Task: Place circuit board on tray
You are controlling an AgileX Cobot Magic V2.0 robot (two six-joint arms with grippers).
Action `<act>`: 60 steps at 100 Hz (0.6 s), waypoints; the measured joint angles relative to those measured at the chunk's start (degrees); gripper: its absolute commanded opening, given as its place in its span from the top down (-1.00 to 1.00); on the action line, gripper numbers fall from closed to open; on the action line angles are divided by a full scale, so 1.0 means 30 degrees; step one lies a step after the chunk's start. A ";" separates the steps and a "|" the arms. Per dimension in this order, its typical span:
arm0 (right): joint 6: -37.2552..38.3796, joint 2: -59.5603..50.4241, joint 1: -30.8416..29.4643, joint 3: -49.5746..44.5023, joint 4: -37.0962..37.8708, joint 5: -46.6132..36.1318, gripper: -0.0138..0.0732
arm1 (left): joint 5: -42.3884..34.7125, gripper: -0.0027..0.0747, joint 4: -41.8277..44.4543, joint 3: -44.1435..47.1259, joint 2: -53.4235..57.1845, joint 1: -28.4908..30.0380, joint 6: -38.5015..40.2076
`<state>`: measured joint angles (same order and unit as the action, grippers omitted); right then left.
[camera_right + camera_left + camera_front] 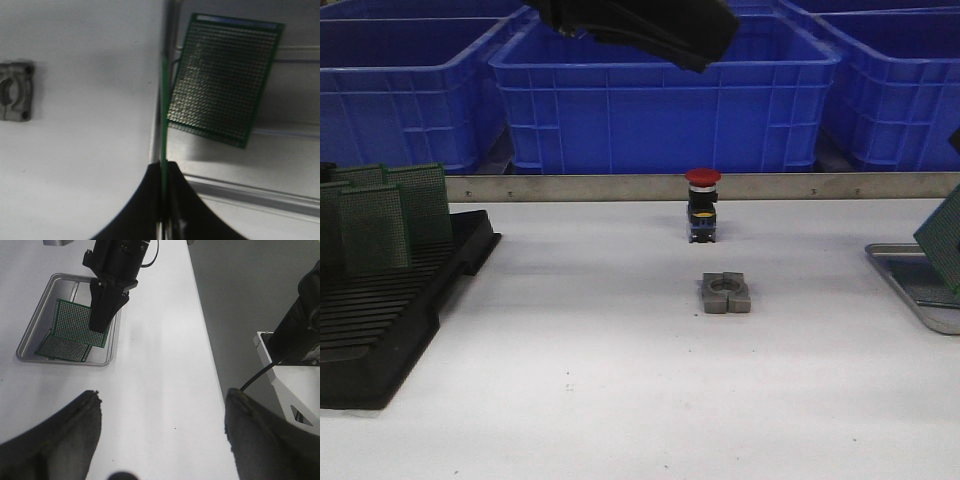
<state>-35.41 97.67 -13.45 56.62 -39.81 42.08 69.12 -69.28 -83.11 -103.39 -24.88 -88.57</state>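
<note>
The silver-grey tray (912, 292) lies at the table's right edge and also shows in the left wrist view (30, 347) and the right wrist view (280, 195). My right gripper (164, 165) is shut on a green circuit board (163, 110), seen edge-on above the tray's rim. In the left wrist view this gripper (100, 325) holds the board (72, 322) tilted over the tray. A second board (222, 80) lies flat in the tray. My left gripper (160, 397) is open and empty, high above the table.
A black slotted rack (390, 300) with several upright green boards (380, 215) stands at the left. A red push button (703, 205) and a grey metal block (726, 293) sit mid-table. Blue bins (665, 90) line the back. The left arm (640, 25) hangs overhead.
</note>
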 measured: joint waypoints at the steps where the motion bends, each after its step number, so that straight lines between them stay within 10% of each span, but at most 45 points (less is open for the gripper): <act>1: 0.0000 0.0047 -0.0065 0.0000 -0.0042 -0.0039 0.75 | 0.0000 -0.35 0.0000 0.0000 0.0000 0.0000 0.0000; 32: 0.0000 0.0592 -0.0412 0.0137 -0.0304 -0.1021 -0.84 | -0.0037 -0.35 0.0000 0.0000 0.0000 0.0000 0.0018; 47: 0.0000 0.0555 -0.0412 0.0869 0.0092 -0.0978 -0.78 | -0.0037 -0.22 0.0000 0.0000 0.0000 0.0000 0.0018; 60: 0.0000 0.0020 -0.0412 0.1268 0.0297 -0.0572 -0.48 | -0.0037 0.41 0.0000 0.0000 0.0000 0.0000 0.0018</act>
<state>-35.41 97.73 -14.69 60.43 -38.92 40.36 69.01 -69.28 -83.11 -103.39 -24.88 -88.52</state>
